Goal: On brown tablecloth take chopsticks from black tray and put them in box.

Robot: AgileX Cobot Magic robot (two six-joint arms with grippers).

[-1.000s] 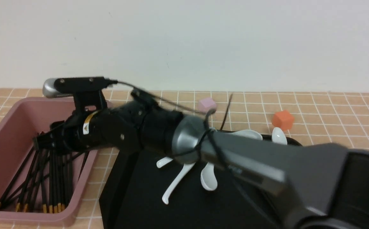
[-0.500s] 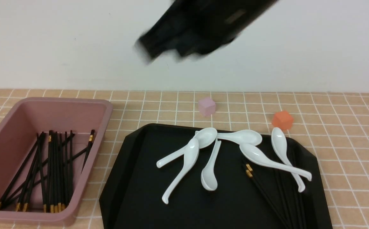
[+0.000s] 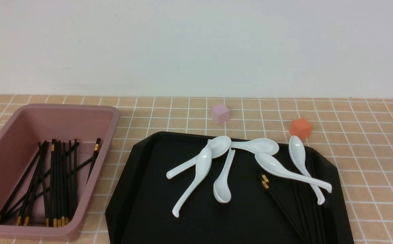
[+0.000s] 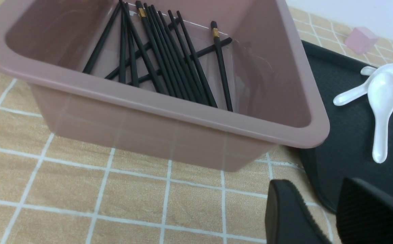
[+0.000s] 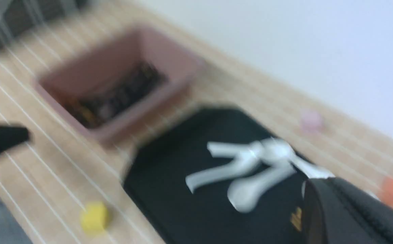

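The pink box [image 3: 108, 135] stands at the left on the brown tablecloth [image 3: 369, 135] and holds several black chopsticks [image 3: 56, 179]. More chopsticks [image 3: 281, 203] lie at the right of the black tray [image 3: 149, 189], partly under white spoons. No arm shows in the front view. In the left wrist view my left gripper [image 4: 322, 203] is open and empty, low over the cloth beside the box [image 4: 169, 112] and the tray's corner [image 4: 345, 128]. The right wrist view is blurred; my right gripper [image 5: 366, 203] looks shut and empty, high above the tray [image 5: 183, 189].
Several white spoons [image 3: 216, 162] lie across the tray's middle and right. A small pink cube [image 3: 220, 113] and an orange cube [image 3: 301, 127] sit on the cloth behind the tray. A yellow cube [image 5: 95, 217] lies on the cloth near the tray's front corner.
My right arm was reaching into the box, then swung up and away, and is now out of the front view. The chopsticks stay in the box.
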